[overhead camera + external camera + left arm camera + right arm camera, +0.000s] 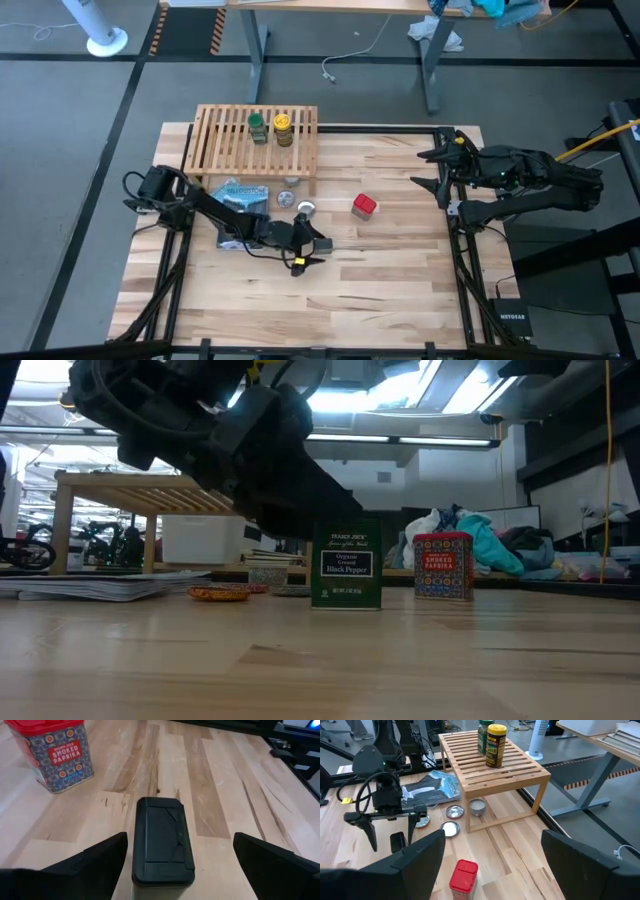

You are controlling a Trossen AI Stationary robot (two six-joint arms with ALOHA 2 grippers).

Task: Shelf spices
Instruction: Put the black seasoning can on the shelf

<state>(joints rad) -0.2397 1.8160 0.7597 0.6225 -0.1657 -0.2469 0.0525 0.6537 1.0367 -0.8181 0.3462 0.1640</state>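
Observation:
The shelf [255, 140] stands at the table's far left, with a green-capped jar [258, 127] and a yellow-capped jar [284, 128] upright on its slats. The red tin [364, 206] stands on its base on the bare table. The black tin [162, 840] also stands upright on the table, nearer the front. My left gripper [180, 836] is open. Its fingers stand on either side of the black tin's lid without touching it. My right gripper [440, 170] waits open, held high at the table's far right.
A flat blue-and-white packet [240, 195] lies in front of the shelf, under my left arm. Small silvery round tins [454, 811] lie beside it, and one [477, 806] sits under the shelf. Bare wood stretches across the table's near and right parts.

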